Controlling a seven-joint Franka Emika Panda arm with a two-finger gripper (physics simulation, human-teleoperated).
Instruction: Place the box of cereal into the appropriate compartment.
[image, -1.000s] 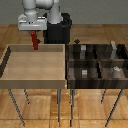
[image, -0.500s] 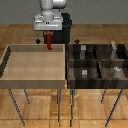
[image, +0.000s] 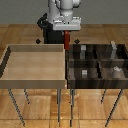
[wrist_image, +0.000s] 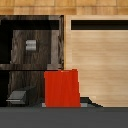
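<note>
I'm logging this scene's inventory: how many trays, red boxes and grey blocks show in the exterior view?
Trays: 2, the light wooden tray and the dark compartment tray
Red box of cereal: 1, held in the pincer
Grey blocks: 4, small and blurred
Total: 7

Gripper (image: 67, 31) fingers partly hidden behind cereal box (wrist_image: 62, 88) (wrist view); arm top cut off.
</note>
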